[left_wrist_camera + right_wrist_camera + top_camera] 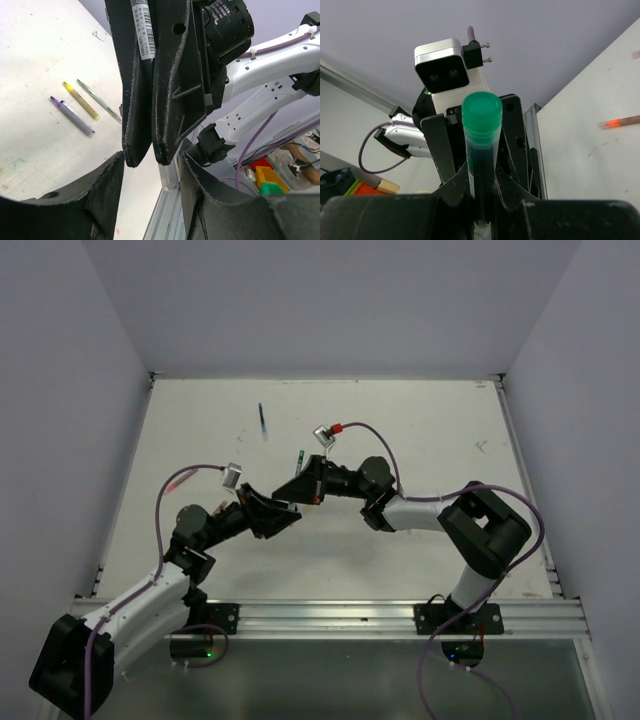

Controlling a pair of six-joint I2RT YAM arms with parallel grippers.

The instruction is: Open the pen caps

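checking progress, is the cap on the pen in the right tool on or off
On: the right wrist view shows the green cap seated on the pen clamped in the right tool.

Matt black plastic on the right claw (149,158), its fingers (172,90) scuffed pale and rough along the edges. The teal pen cap (481,112) looks like smooth, satin plastic. The pen's barrel (481,170) is dark and glossy, with a shiny white printed label (141,35). Worktop (35,65): matt white, ink-smudged. At the near edge, a brushed aluminium rail (330,618). The right arm shell (280,50) is glossy white plastic.
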